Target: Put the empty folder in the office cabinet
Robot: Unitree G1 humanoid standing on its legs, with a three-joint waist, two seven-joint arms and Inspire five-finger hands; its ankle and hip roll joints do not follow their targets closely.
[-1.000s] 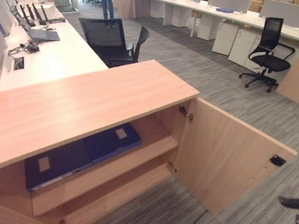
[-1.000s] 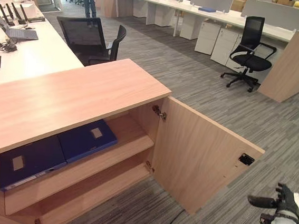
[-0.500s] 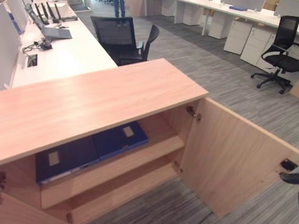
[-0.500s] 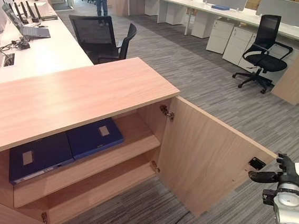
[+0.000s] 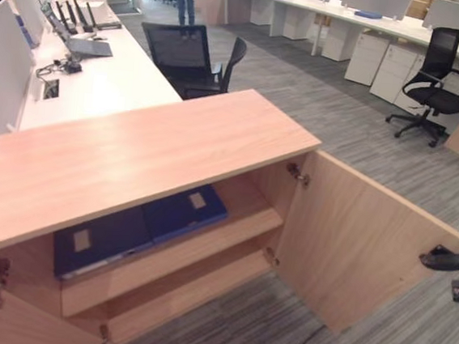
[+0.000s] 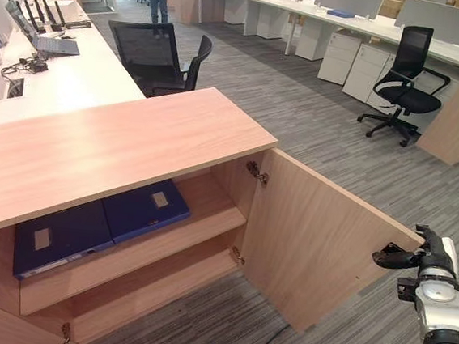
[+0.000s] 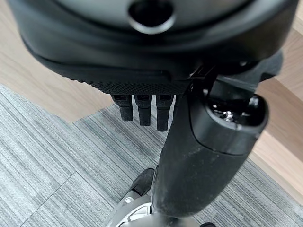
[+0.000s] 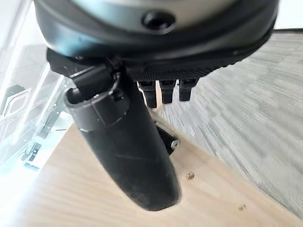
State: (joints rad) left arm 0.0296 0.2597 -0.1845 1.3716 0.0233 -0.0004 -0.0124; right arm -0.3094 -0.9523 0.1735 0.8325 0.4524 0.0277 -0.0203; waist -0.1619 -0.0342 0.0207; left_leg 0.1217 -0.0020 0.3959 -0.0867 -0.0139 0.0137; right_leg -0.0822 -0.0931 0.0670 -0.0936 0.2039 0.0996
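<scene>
In the left eye view, two blue folders (image 5: 139,228) lay side by side on the upper shelf (image 5: 207,239) of the office cabinet (image 5: 134,151), so the storing looked done. The cabinet door (image 5: 361,246) stood wide open; a careless push at its edge could have slammed it or let the hand slip off.

In the right eye view, the right hand (image 6: 416,257) was at the door's free edge, beside the latch plate (image 6: 389,250). Two office chairs (image 6: 156,51) stood well apart.

The left wrist view showed the left hand (image 7: 189,142) hanging over carpet (image 7: 52,156), fingers loosely straight, holding nothing.

The right wrist view showed fingers (image 8: 163,92) straight, thumb laid over the door panel.
</scene>
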